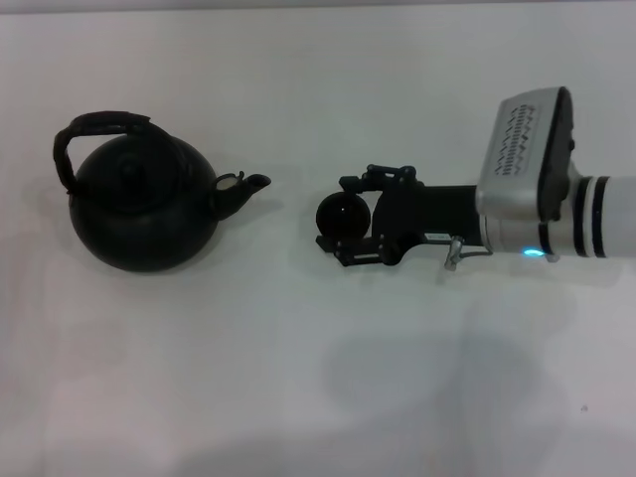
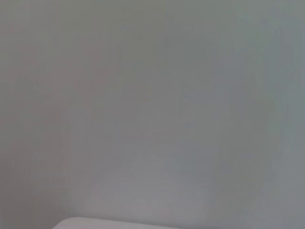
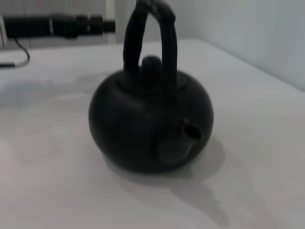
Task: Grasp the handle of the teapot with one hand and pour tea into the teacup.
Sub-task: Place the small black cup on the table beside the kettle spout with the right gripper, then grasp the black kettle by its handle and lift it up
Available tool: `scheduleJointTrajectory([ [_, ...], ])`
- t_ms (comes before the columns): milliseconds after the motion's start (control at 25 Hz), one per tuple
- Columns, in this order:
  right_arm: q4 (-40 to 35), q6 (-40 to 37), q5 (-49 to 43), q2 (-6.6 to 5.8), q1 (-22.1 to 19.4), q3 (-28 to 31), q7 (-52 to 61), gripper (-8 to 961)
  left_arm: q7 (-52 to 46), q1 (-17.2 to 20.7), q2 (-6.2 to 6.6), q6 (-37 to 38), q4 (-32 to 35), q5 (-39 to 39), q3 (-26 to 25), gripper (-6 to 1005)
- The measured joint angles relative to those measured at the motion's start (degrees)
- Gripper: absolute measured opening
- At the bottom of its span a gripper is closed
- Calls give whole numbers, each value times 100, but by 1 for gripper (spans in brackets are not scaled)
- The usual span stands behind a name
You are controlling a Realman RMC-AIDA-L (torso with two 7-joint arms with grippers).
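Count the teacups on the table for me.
1. The teacup sits on the white table between the jaws of the right gripper, just off the teapot's spout. No others are visible.

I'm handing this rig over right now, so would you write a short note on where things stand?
Right gripper: reaches in from the right, fingers either side of the teacup; whether they are clamped on it cannot be told.
Left gripper: in sight at the upper left of the right wrist view.
Teapot: upright on the white table, left of the cup, spout pointing toward it; handle free, nothing gripping it.
Done: nothing on the pour.
Left: grasp the handle, lift, tilt, pour tea into the teacup.
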Motion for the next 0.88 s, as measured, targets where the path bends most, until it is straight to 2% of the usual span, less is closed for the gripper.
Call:
scheduleJointTrajectory([
  [440, 7, 712, -9, -43, -177, 954, -44, 864, -1, 67, 0, 141, 0, 8, 0, 710],
  [880, 3, 1598, -9, -185, -798, 2913, -280, 865, 42, 458, 25, 1133, -8, 750, 18, 710],
])
